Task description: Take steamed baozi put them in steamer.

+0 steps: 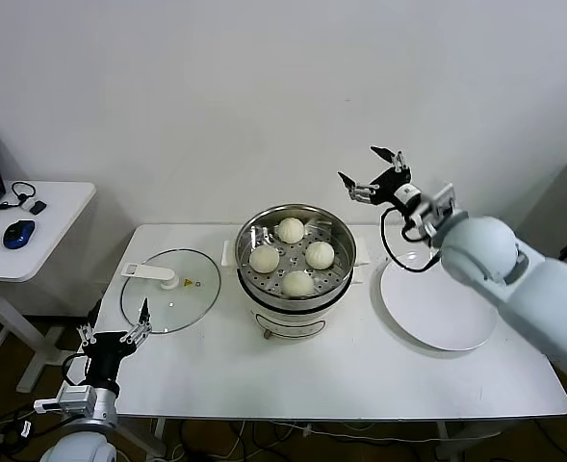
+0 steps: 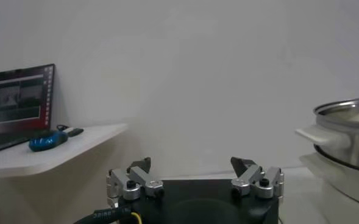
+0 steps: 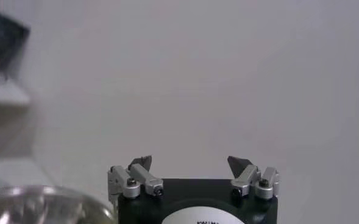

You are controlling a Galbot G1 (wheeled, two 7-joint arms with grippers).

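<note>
Several cream-white baozi (image 1: 292, 230) lie on the perforated tray inside the round steel steamer (image 1: 339, 269) at the table's middle. My right gripper (image 1: 372, 166) is raised in the air above and to the right of the steamer, open and empty; its wrist view shows the spread fingers (image 3: 141, 163) against the wall and the steamer's rim (image 3: 51, 196) below. My left gripper (image 1: 115, 320) waits open and empty at the table's front left corner, near the glass lid; from its wrist view the steamer (image 2: 350, 137) stands off to the side.
A glass lid with a white handle (image 1: 170, 288) lies flat left of the steamer. A wide white plate (image 1: 439, 306) sits empty to its right. A side table (image 1: 42, 236) at far left holds a blue mouse (image 1: 18, 233) and a laptop edge.
</note>
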